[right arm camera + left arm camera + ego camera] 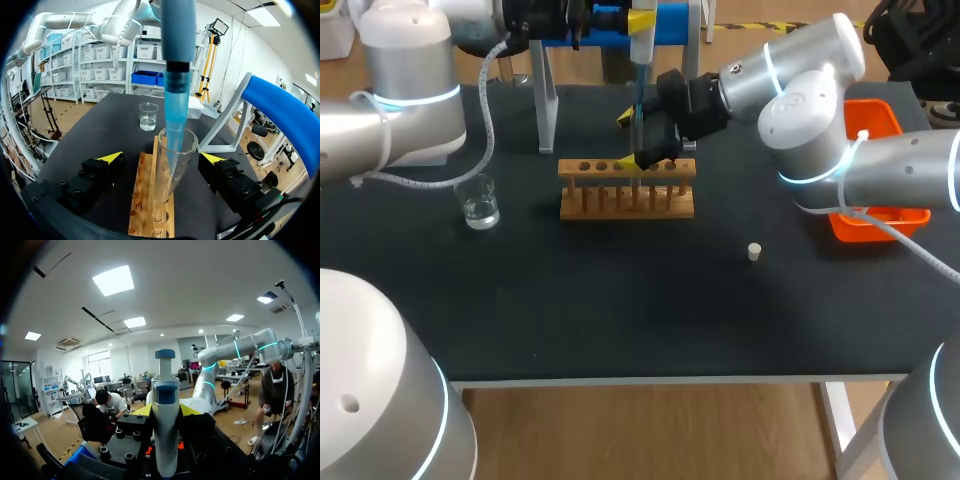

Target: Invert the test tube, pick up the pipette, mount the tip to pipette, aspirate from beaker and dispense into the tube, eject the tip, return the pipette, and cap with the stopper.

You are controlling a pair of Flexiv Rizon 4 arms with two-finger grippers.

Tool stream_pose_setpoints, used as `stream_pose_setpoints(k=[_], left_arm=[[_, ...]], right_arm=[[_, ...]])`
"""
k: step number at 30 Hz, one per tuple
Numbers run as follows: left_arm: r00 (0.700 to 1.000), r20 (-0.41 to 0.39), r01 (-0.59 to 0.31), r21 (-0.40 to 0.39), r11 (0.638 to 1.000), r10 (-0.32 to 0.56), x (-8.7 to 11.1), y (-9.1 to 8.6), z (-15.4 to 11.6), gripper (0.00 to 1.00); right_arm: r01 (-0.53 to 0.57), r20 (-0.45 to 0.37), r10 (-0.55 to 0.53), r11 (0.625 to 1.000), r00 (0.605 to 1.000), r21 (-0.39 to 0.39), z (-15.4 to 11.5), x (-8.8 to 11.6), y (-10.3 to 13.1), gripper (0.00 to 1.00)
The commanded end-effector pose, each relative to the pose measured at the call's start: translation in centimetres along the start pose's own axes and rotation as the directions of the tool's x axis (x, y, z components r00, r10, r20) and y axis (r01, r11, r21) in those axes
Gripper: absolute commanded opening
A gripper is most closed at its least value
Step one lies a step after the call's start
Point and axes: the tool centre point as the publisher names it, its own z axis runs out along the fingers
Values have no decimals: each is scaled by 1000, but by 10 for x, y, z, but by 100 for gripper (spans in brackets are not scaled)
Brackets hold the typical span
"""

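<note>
Right wrist view shows you what matters: the blue tip (175,127) on the pipette (177,30) points straight down into the mouth of the upright test tube (186,155), with their long axes nearly in line. The tube stands at the wooden rack (142,200), centred ahead of your right claw (162,157). That claw is open and does not grip it. Your left claw (166,412) is clamped on the pipette body. The beaker (480,203) sits well apart, at the head view's left. Dispensing looks next, so keep that axis plumb.

No legible text, no labels, no numbers
</note>
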Motion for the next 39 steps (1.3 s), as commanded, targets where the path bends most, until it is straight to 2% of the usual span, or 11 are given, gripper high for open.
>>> stream_pose_setpoints(k=[1, 39], left_arm=[[1000, 0, 0, 1, 1000, 0, 1, 3, -2, 0], [999, -32, -30, -5, 1000, 30, 0, 13, 1, 0]], right_arm=[[0, -3, 0, 1000, 1000, 1, -2, 0, 0, 100], [0, -3, 0, 1000, 1000, 1, -2, 0, 0, 100]])
